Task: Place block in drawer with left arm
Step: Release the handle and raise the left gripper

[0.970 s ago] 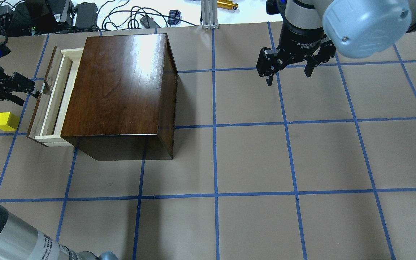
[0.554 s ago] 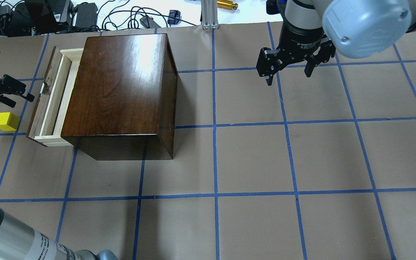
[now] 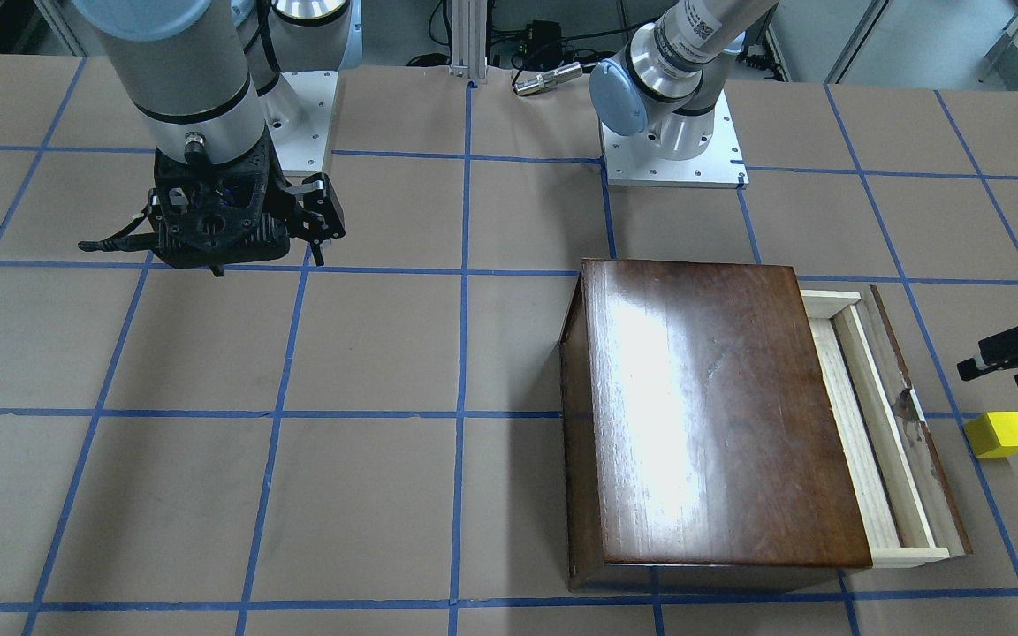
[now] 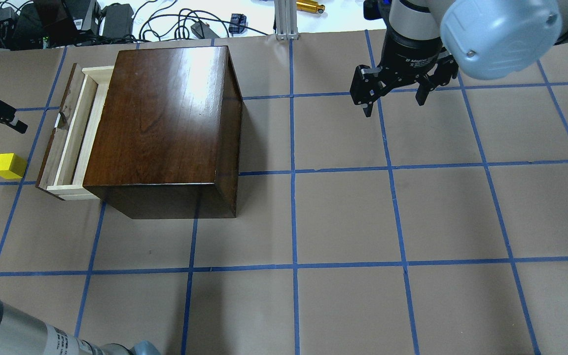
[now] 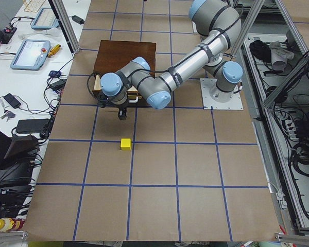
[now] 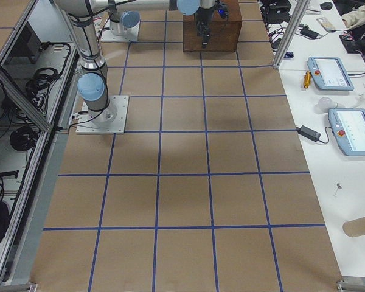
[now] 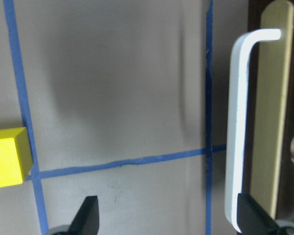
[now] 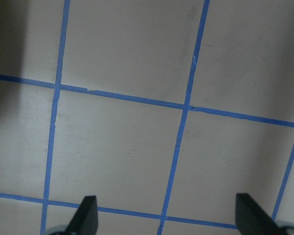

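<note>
The yellow block [image 4: 9, 165] sits on the table left of the drawer's near end, also in the front view [image 3: 999, 434] and left wrist view [image 7: 7, 157]. The drawer [image 4: 79, 133] is pulled partly out of the dark-brown box [image 4: 160, 128]; its tray shows nothing inside. Its metal pull [image 7: 237, 147] is at the right of the left wrist view. My left gripper [image 4: 7, 131] is open and empty, apart from the drawer front and beyond the block. My right gripper [image 4: 393, 107] is open and empty at the far right, above bare table [image 8: 169, 218].
Cables and power adapters [image 4: 116, 19] lie along the table's far edge, with an aluminium post [image 4: 284, 19] at its middle. Blue tape lines grid the brown table [image 4: 343, 217]. Touch panels [image 6: 331, 73] lie on a side bench.
My left gripper has drawn back to the left, away from the drawer's pull and further out of the overhead view. The drawer, block and right arm have not moved.
</note>
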Robot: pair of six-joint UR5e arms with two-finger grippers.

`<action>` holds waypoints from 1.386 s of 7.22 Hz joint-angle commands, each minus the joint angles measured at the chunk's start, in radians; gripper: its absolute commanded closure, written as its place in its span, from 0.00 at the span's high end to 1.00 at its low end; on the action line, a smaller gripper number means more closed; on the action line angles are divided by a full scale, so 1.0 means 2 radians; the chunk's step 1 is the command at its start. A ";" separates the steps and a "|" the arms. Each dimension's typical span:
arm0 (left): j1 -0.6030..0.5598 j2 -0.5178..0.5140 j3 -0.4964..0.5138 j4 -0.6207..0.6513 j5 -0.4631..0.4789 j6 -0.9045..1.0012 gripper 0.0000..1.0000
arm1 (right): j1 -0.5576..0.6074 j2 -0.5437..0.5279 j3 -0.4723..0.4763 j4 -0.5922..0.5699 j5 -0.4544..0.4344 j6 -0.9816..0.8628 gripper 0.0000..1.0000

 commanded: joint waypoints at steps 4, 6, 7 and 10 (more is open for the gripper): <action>-0.002 0.122 -0.010 -0.082 0.028 -0.007 1.00 | 0.000 0.000 0.000 0.000 0.000 0.000 1.00; -0.009 0.162 -0.030 -0.085 0.059 -0.023 1.00 | 0.000 0.000 0.000 0.000 0.000 0.000 1.00; -0.022 0.183 -0.047 -0.085 0.056 -0.042 1.00 | 0.000 0.000 0.000 0.000 0.000 0.000 1.00; -0.127 0.197 -0.050 -0.084 0.065 -0.163 1.00 | 0.000 0.000 0.000 0.000 0.000 0.000 1.00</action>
